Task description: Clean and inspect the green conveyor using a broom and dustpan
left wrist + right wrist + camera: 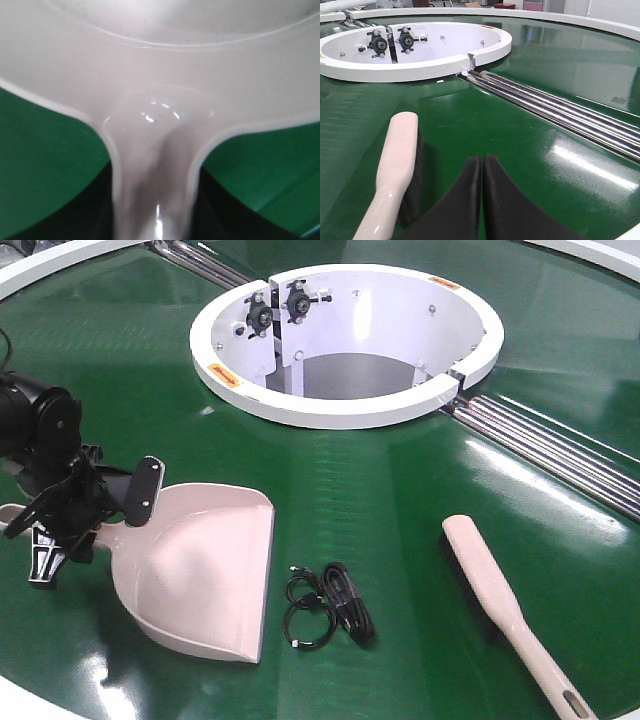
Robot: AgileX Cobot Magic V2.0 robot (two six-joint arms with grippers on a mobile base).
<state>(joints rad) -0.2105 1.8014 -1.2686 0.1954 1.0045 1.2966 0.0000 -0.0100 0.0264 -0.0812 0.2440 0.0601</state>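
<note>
The beige-pink dustpan (200, 570) lies on the green conveyor (400, 490) at front left, mouth toward the right. My left gripper (92, 523) is shut on its handle. In the left wrist view the handle (152, 190) runs between my dark fingers (95, 215) up into the pan (160, 60). The broom (500, 600) lies flat at front right, handle toward the near edge. My right gripper (482, 159) is shut and empty well above the belt (530, 150). It sits to the right of the broom (397, 160) and does not touch it. The front view does not show it.
A coiled black cable (330, 605) lies on the belt between dustpan and broom. The white central ring (345, 405) opens behind them, with bearing mounts (275, 308) inside. Steel rollers (560, 445) run from the ring toward the right. The conveyor's white rim (30, 702) borders the near edge.
</note>
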